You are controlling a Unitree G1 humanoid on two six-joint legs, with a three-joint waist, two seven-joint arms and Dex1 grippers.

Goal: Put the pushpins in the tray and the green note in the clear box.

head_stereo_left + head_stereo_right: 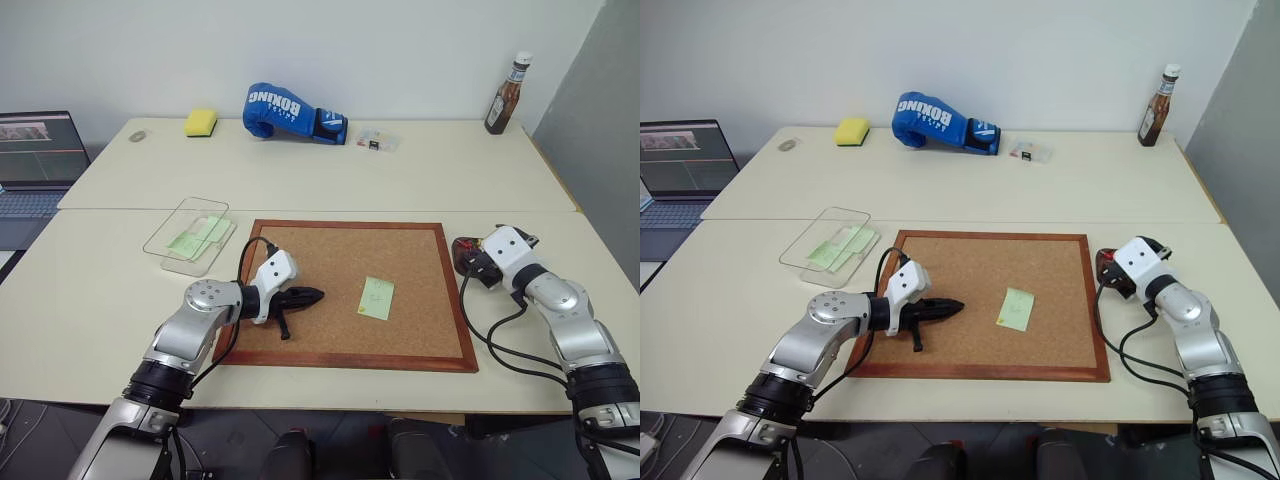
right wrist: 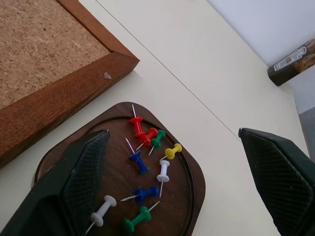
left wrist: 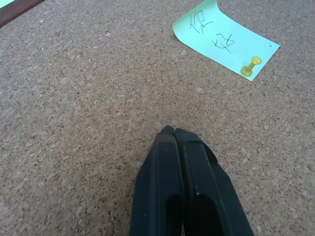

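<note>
1. The right gripper [image 2: 172,182] is hanging just over the tray [image 2: 194,189], with its two fingers spread wide and nothing between them. I think it is sitting there because the tray is where the pins go.
2. The pushpins [image 2: 147,164] are lying loose in the tray: red, green, blue, yellow and white ones. The tray is sitting on the table [image 1: 400,180], just past the right edge of the cork board [image 1: 340,260].
3. One yellow pin [image 3: 251,66] is not in the tray yet. It is sticking in the corner of the green note [image 1: 376,298] and is pinning the note flat to the cork board, right of the middle.
4. The left gripper [image 1: 308,296] is hovering low over the cork board, pointing toward the green note but staying apart from it. Its fingers are pressed tight together and are holding nothing.
5. The clear box [image 1: 180,228] is waiting on the table just off the board's far left corner. Some pale green paper is already lying inside it.
6. I think the yellow pin needs pulling out first, because the note cannot be lifted while it is pinned.
</note>
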